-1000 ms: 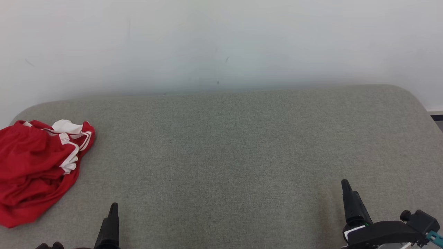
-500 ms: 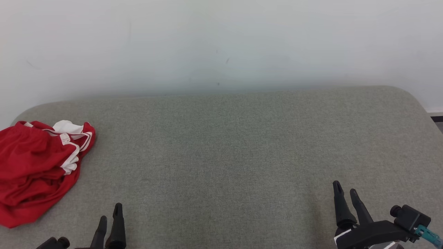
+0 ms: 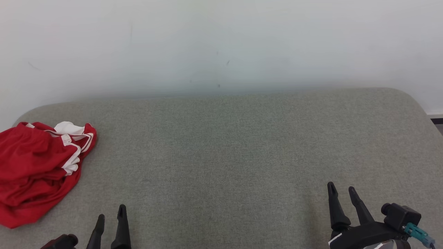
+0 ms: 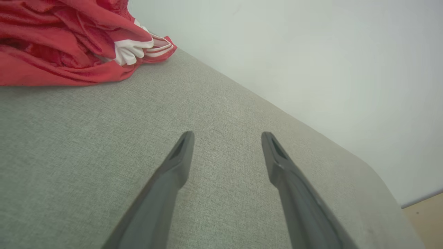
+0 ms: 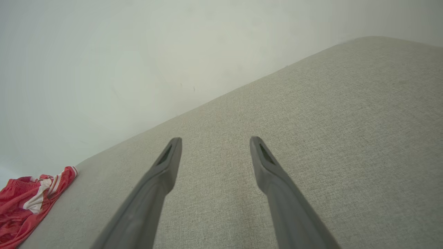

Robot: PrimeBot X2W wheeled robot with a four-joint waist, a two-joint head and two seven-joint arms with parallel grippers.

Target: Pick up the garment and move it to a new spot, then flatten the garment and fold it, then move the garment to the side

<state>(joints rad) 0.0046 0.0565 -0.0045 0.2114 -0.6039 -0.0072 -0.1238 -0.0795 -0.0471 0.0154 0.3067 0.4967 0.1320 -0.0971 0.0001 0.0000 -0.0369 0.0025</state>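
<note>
Shorts (image 3: 38, 173), red with white trim, lie crumpled at nine o'clock on the grey fabric pad (image 3: 221, 145). We hold our left gripper (image 3: 110, 213) at seven o'clock and right gripper (image 3: 342, 188) at five, both with fingers spread, empty, clear of the shorts.

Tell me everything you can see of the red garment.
The red garment lies crumpled in a loose heap at the far left of the grey upholstered surface, near its rounded back corner by the white wall. It looks like thin sports fabric, red with white panels and narrow white stripes bunched at its upper right end. Soft folds run through it. The head view cuts off its left edge. Nothing but the surface touches it.
</note>
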